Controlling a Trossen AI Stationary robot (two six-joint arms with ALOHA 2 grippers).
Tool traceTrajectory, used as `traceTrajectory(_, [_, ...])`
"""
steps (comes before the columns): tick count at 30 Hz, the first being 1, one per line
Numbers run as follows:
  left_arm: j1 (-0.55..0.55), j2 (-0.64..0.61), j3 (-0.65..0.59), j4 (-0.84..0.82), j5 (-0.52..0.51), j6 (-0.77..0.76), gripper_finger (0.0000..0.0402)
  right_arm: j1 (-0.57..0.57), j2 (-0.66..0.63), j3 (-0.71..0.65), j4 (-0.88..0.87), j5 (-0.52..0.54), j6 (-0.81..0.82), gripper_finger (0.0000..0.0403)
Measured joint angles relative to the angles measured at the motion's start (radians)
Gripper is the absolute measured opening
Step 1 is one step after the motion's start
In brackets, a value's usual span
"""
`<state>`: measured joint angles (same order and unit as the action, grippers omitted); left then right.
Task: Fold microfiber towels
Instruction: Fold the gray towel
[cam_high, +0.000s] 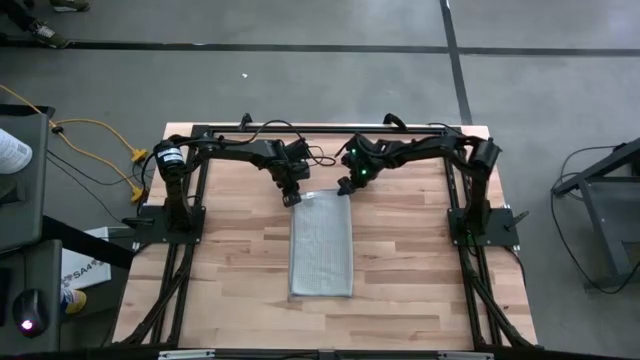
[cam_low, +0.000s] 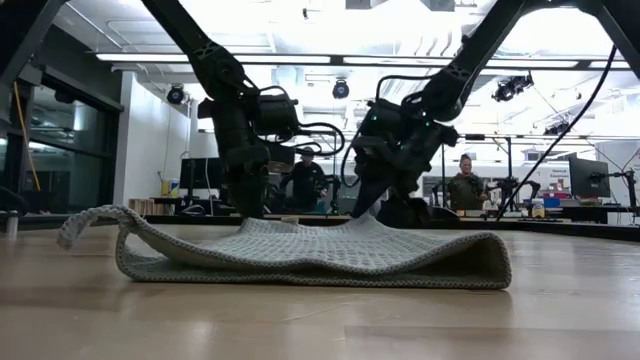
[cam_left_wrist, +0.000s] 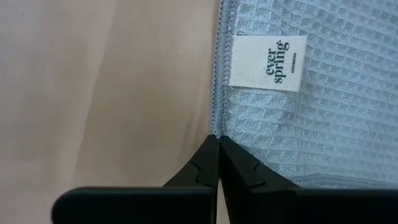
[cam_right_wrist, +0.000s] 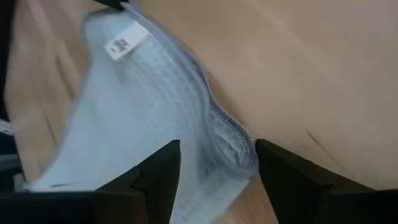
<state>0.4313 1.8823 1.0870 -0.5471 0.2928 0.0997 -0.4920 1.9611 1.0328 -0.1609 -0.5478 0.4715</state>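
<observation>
The high view looks straight down on the whole table (cam_high: 400, 290), far off. The low view sits at tabletop level, facing across into the room. Each wrist view looks closely past its own fingers. All four share the towel (cam_high: 322, 245), lying mid-frame from above.

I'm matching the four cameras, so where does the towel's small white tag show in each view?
High view: too small to make out.
Low view: not visible.
Left wrist view: white tag, beside the hemmed edge.
Right wrist view: near the far corner.
Shared landmark: the grey-blue towel.
</observation>
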Motion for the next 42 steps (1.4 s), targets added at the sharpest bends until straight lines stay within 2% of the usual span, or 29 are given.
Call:
traceTrajectory(4, [0.000,0.000,0.000,-0.006,0.009,0.000,0.0000,0.000,-0.012,-0.003,0.038,0.003,0.004,0.0203])
traceTrajectory(8, [0.000,0.000,0.000,-0.006,0.010,0.000,0.0000,-0.005,-0.019,-0.004,0.035,0.005,0.007,0.0179])
traceTrajectory(15, [0.000,0.000,0.000,-0.014,0.007,0.000,0.0000,-0.006,-0.019,-0.005,0.025,0.017,-0.008,0.0101])
traceTrajectory(23, [-0.002,-0.001,0.001,-0.022,-0.048,0.013,0.0000,-0.018,-0.047,-0.009,-0.013,0.026,-0.042,0.0013])
traceTrajectory(31, [-0.002,-0.022,-0.001,-0.013,-0.090,0.030,0.0000,-0.012,-0.132,-0.008,-0.026,0.087,-0.090,0.0006])
traceTrajectory(42, [-0.006,-0.180,-0.003,-0.079,-0.141,0.025,0.0000,0.032,-0.174,-0.005,-0.078,0.121,-0.108,0.0005])
